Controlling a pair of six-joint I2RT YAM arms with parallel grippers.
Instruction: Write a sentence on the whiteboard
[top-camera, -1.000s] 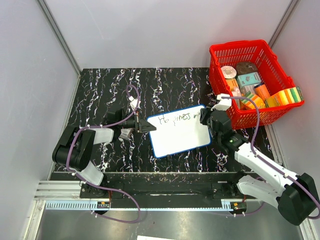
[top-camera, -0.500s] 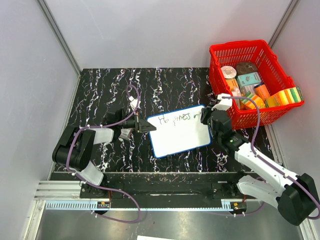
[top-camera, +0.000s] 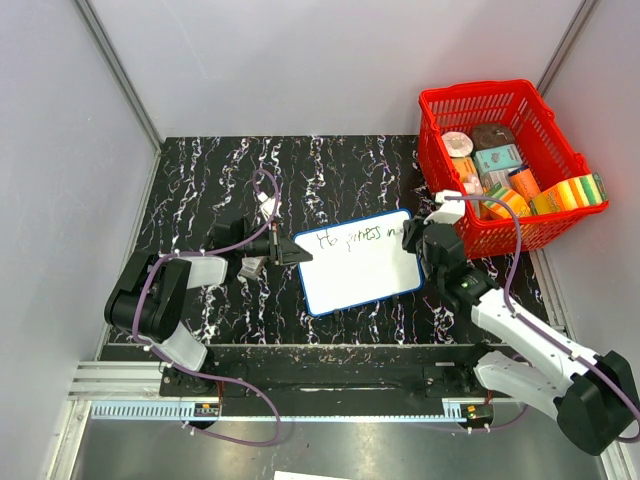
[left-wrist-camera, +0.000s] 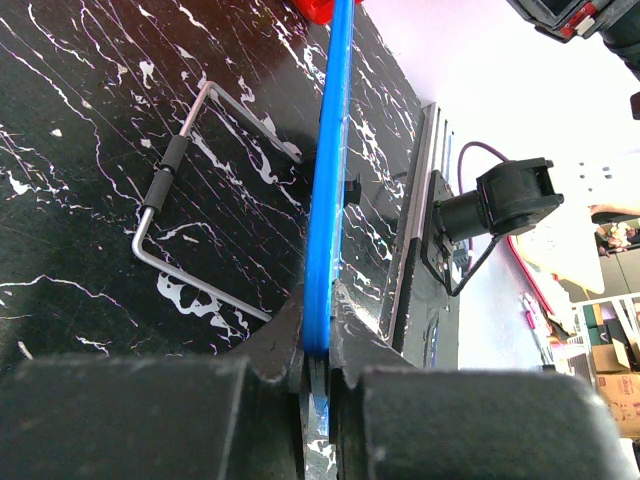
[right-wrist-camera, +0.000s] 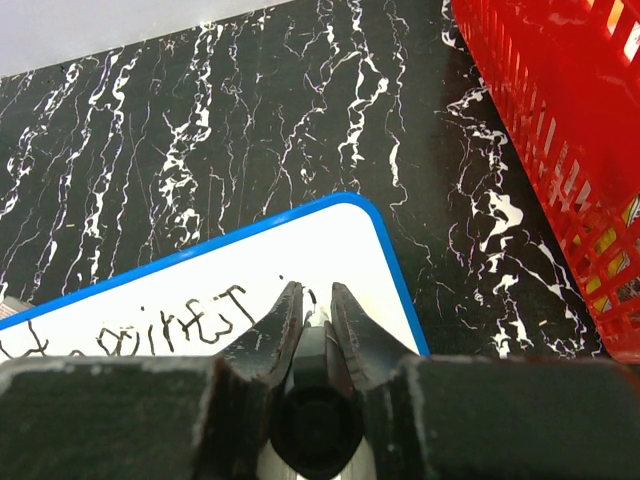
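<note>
- The left fingers (left-wrist-camera: 278, 345) are clenched on the thin blue rim of the whiteboard (top-camera: 360, 265), which runs edge-on straight out from between them in the left wrist view.
- The right fingers (right-wrist-camera: 283, 318) are closed around a slim pale marker (right-wrist-camera: 318, 332), its tip over the board's white face near the far right corner.
- The sentence (top-camera: 355, 238) is one line of dark handwriting running from just beyond the left fingers to the right fingers' tips.
- A red basket (top-camera: 500, 165) stands on the black marbled tabletop (top-camera: 200, 180), just right of the right fingers.
- A bent wire stand (left-wrist-camera: 190, 200) lies on the tabletop, left of the clamped rim.
</note>
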